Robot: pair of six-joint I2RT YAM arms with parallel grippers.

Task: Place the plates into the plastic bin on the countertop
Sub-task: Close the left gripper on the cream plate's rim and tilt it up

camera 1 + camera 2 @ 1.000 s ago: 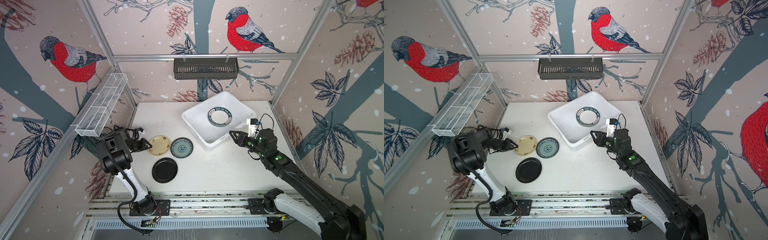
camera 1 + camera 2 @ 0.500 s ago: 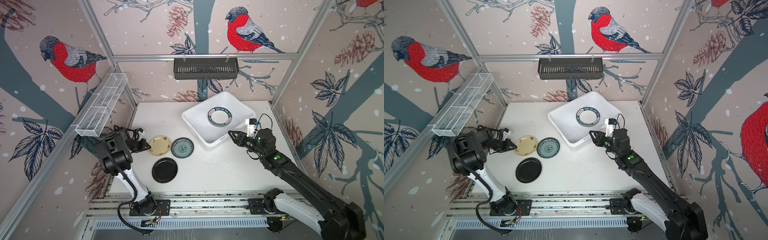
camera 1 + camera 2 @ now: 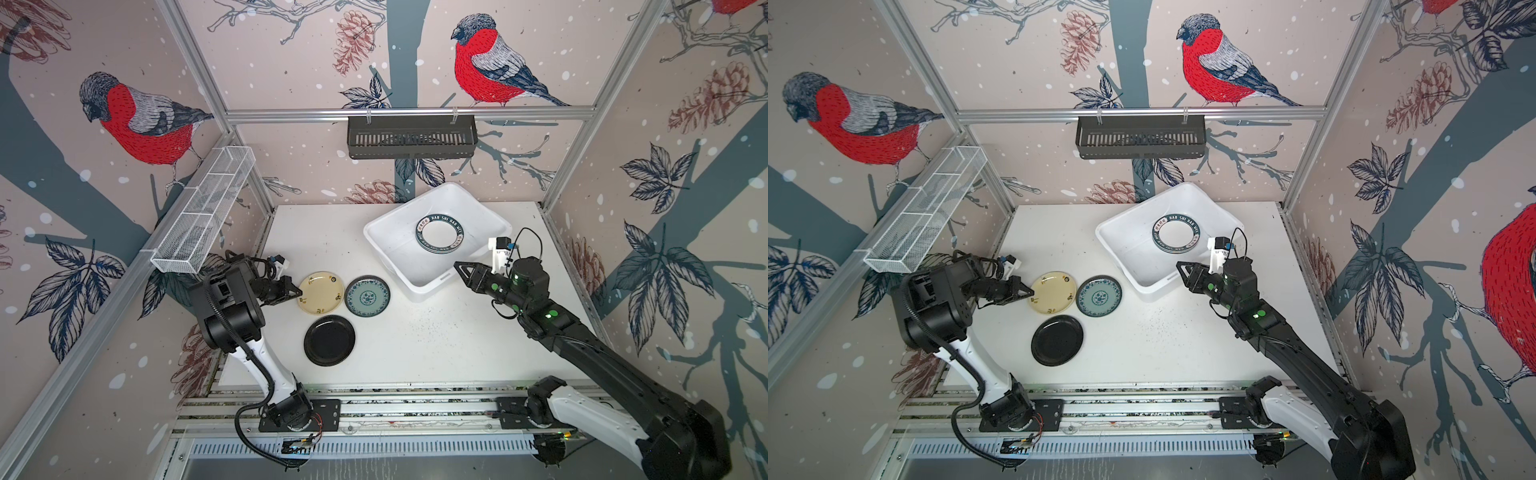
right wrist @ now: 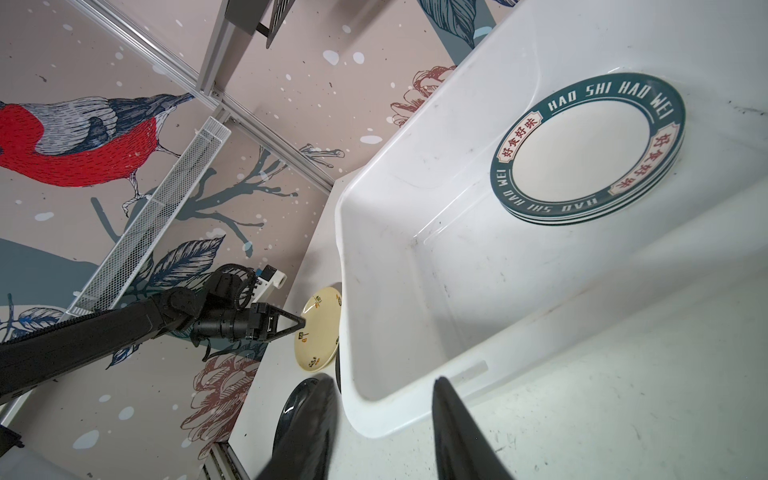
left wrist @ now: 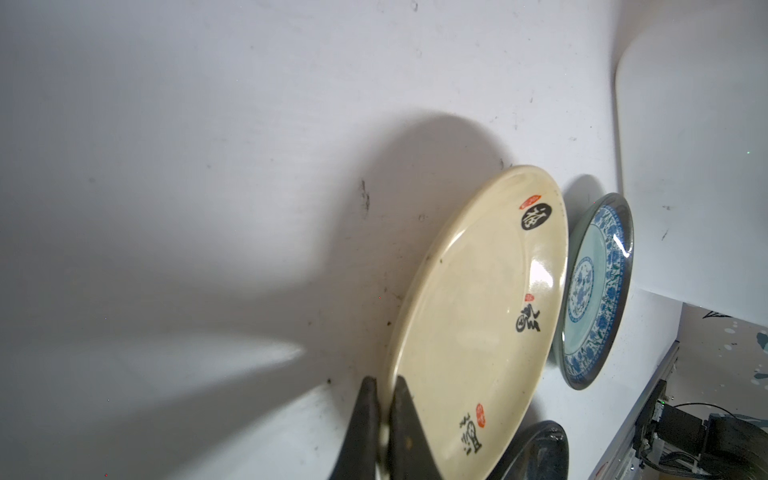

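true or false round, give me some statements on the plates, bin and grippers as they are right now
1. The left gripper is shut on the rim of the cream plate. True.
2. The black plate lies in the bin. False: it lies on the countertop, outside the bin.
3. The right gripper holds the teal plate. False: its jaws stand open and empty, and that plate lies on the countertop.
4. Lettered plates lie stacked in the bin. True.
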